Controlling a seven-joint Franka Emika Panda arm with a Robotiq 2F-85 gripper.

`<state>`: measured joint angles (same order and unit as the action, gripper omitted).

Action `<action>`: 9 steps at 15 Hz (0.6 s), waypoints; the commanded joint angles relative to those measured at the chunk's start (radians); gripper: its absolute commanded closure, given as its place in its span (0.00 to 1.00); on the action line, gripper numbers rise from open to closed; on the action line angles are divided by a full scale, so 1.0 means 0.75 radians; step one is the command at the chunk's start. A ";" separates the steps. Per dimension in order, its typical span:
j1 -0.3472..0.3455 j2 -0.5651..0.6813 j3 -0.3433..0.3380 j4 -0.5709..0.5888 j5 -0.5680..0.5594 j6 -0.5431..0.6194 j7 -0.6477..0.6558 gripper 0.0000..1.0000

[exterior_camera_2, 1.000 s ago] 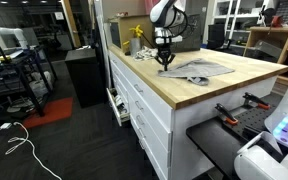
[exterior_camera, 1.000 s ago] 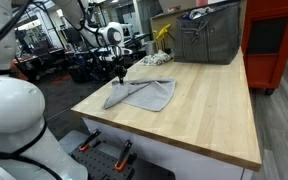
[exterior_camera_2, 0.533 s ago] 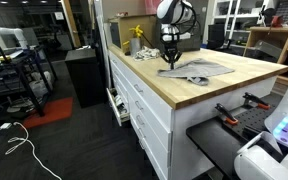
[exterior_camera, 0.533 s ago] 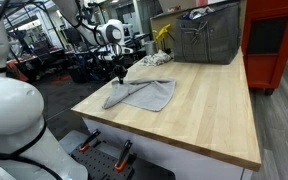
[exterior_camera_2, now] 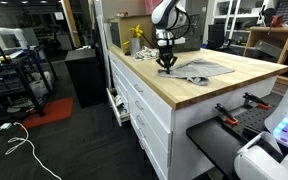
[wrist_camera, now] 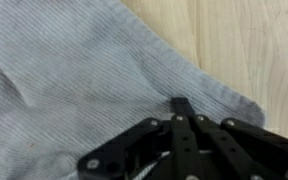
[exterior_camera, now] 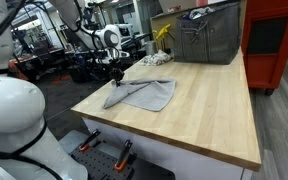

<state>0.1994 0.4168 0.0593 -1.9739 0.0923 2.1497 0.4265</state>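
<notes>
Hanging over the near-left part of the tabletop (exterior_camera: 209, 115) in an exterior view, the hand (exterior_camera: 115, 73) points straight down at a grey cloth (exterior_camera: 144, 93). The cloth lies spread and rumpled on the wood, with one corner trailing toward the tabletop's edge. In the other outside camera the hand (exterior_camera_2: 165, 62) sits at the cloth's (exterior_camera_2: 199, 70) left end, just above the tabletop (exterior_camera_2: 184, 92).

The wrist view fills its upper left with the cloth (wrist_camera: 74, 70), a ribbed weave with a soft crease across it. Bare tabletop (wrist_camera: 249, 40) shows in the upper right. The hand (wrist_camera: 181, 103) comes up from the bottom of that frame with its fingertips drawn fully together into one dark tip. That tip lies close inside the cloth's hemmed edge. Its jaws are closed, and I see no fabric bunched between them, though the wrist picture is too blurred to rule out a thin pinch.

The cloth looks light, limp and thin. It should fold, drape and drag rather than slide as one piece, and it should not break. A corner or the hemmed edge seems the surest place to pinch, since the doubled fabric gives the fingers more to bite. A grip in the flat middle would likely gather only a loose fold.

Behind, toward the upper right of an exterior view, stand a grey fabric bag (exterior_camera: 209, 40) and a yellow object (exterior_camera: 162, 34).
</notes>
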 commanded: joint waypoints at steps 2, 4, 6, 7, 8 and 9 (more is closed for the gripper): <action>0.038 0.118 -0.004 0.139 -0.016 0.036 0.078 1.00; 0.051 0.160 -0.009 0.206 -0.017 0.031 0.103 1.00; 0.060 0.190 -0.014 0.261 -0.017 0.033 0.124 1.00; 0.065 0.205 -0.018 0.288 -0.019 0.035 0.132 1.00; 0.070 0.220 -0.021 0.313 -0.021 0.035 0.145 1.00; 0.075 0.239 -0.023 0.343 -0.023 0.034 0.150 1.00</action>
<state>0.2361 0.5289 0.0559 -1.7937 0.0883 2.1543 0.5018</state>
